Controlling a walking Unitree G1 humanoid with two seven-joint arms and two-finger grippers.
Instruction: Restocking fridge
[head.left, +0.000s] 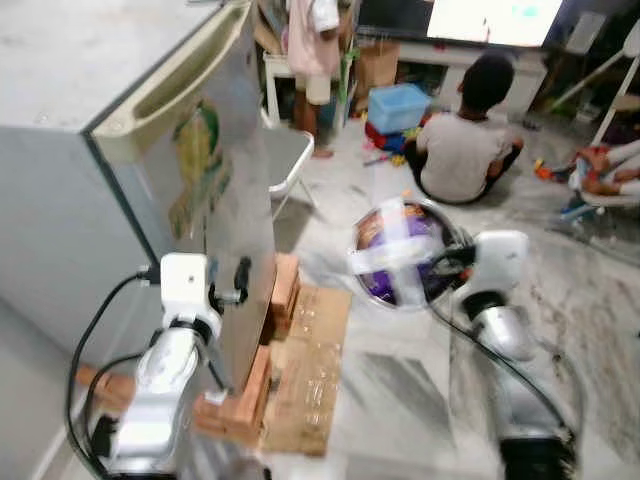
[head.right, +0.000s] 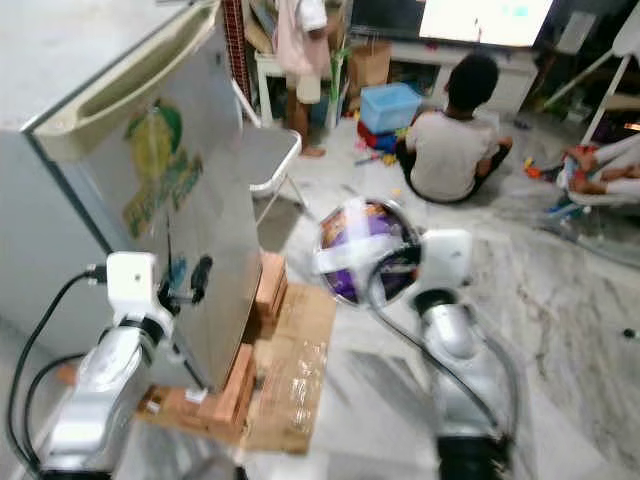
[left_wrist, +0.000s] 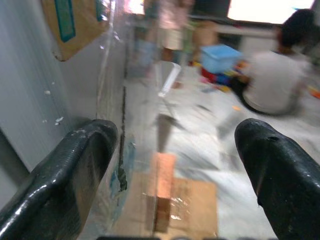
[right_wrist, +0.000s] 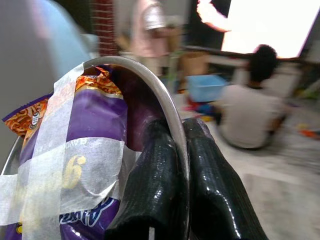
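On our left stands the fridge (head.left: 120, 150), its door (head.left: 225, 215) closed, on a base of bricks (head.left: 250, 395) and flattened cardboard (head.left: 310, 370). Our left gripper (left_wrist: 175, 165) hangs just beside the door's edge with its fingers spread wide and nothing between them.

Further right, our right gripper (right_wrist: 177, 175) is clenched on the rim of a steel bowl (head.left: 440, 225), one finger inside and one outside. The bowl hangs in the air above the marble floor (head.left: 400, 380), well apart from the fridge. Inside it lies a purple snack packet (right_wrist: 95, 130), strapped in with crossed strips of white tape (right_wrist: 45, 165).

We judge the bowl stiff, light and slippery, so a rim pinch could let it swivel; the tape should hold the soft packet in. Keeping the rim deep between the fingers looks the safest hold.

Beyond, one person (head.left: 465, 140) sits on the floor and another (head.left: 312, 50) stands near a blue bin (head.left: 398, 105).
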